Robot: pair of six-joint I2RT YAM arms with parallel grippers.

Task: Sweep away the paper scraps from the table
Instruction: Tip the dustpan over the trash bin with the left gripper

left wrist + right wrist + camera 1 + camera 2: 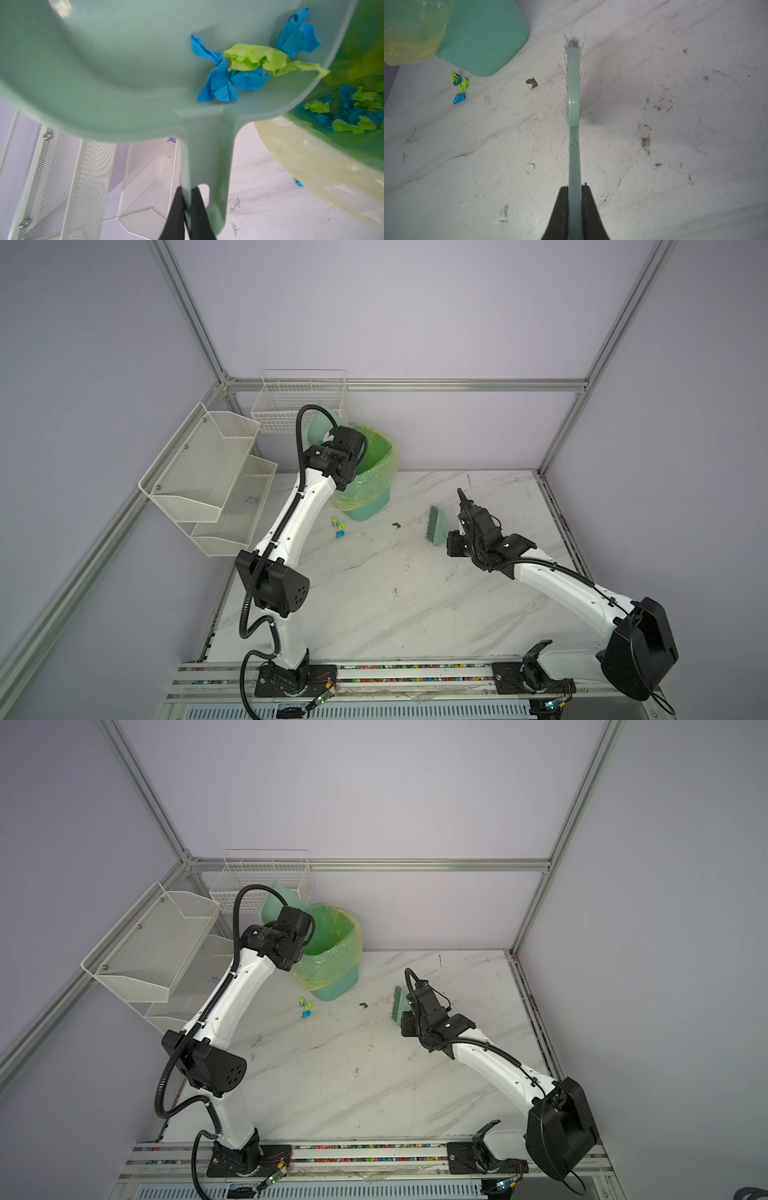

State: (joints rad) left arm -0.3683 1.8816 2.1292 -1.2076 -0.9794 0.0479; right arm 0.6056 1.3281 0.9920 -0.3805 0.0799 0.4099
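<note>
My left gripper (188,189) is shut on the handle of a pale green dustpan (104,62), held tilted over the rim of the green lined bin (370,472). Several blue and lime paper scraps (245,68) lie in the pan near its edge, and more scraps (353,112) lie inside the bin. Three paper scraps (338,526) (458,87) rest on the table (395,614) just in front of the bin. My right gripper (574,188) is shut on the handle of a green brush (574,83), whose bristles (436,526) sit to the right of the bin.
A dark brownish speck (532,82) lies between the scraps and the brush. White mesh shelves (208,472) hang on the left frame, and a wire basket (299,400) hangs behind the bin. An aluminium rail (415,672) borders the table's front edge.
</note>
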